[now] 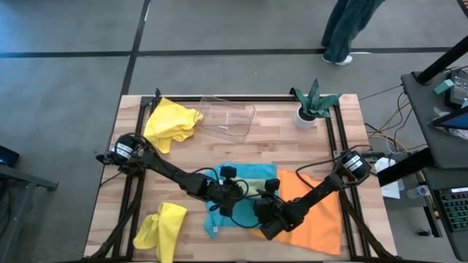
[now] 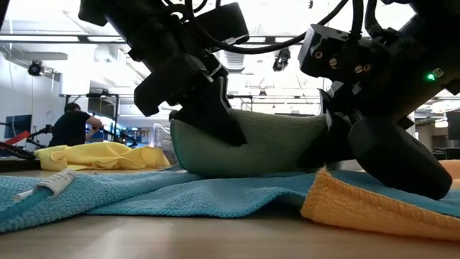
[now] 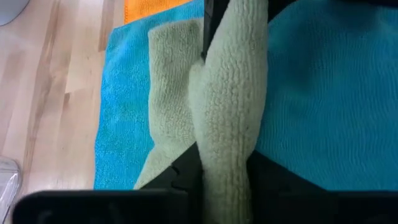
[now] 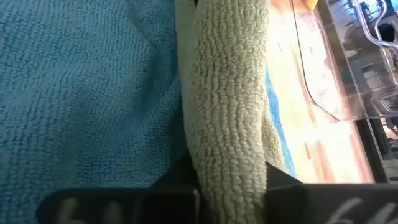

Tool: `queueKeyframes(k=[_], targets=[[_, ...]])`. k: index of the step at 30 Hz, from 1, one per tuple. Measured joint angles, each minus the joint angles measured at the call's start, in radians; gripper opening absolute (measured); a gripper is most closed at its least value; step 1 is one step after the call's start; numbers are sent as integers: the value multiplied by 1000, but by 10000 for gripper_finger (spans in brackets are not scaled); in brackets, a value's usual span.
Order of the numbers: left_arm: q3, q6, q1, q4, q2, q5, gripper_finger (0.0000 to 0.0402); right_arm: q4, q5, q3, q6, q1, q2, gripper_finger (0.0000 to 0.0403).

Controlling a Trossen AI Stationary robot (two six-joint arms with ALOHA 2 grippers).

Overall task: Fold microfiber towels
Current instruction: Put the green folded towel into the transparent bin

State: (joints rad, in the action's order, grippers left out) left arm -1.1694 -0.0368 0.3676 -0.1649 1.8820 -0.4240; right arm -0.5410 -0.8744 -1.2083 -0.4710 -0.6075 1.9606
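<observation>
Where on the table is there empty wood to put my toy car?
Bare wood lies between the yellow towel at the back-left and the yellow towel at the front-left, and behind the orange towel, between clear tray and plant. The middle front is crowded with towels and both arms.

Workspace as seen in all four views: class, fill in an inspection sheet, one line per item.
Surface: wooden table, black frame rails at its sides.
Job's things: sage green towel on turquoise towel; orange towel beside it; two yellow towels crumpled apart.
Clutter: clear tray; potted plant.
Grippers: left tool opening around the sage green towel, right tool shut on it.
Cables: black cables along the arms; wires right of the table.
Surroundings: person's legs; seated person; desk.
</observation>
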Motion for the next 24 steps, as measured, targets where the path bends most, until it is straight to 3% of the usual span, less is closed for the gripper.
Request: queueKeyframes(k=[12,17,24], targets=[[14,19,11,-64,0,-11,225,-4,12,1,-12,0,-4,19],[15,15,13,-143,0,-76,261,-7,15,2,-25,0,-5,18],[16,15,14,-142,0,-79,293,-7,15,2,-33,0,-5,18]])
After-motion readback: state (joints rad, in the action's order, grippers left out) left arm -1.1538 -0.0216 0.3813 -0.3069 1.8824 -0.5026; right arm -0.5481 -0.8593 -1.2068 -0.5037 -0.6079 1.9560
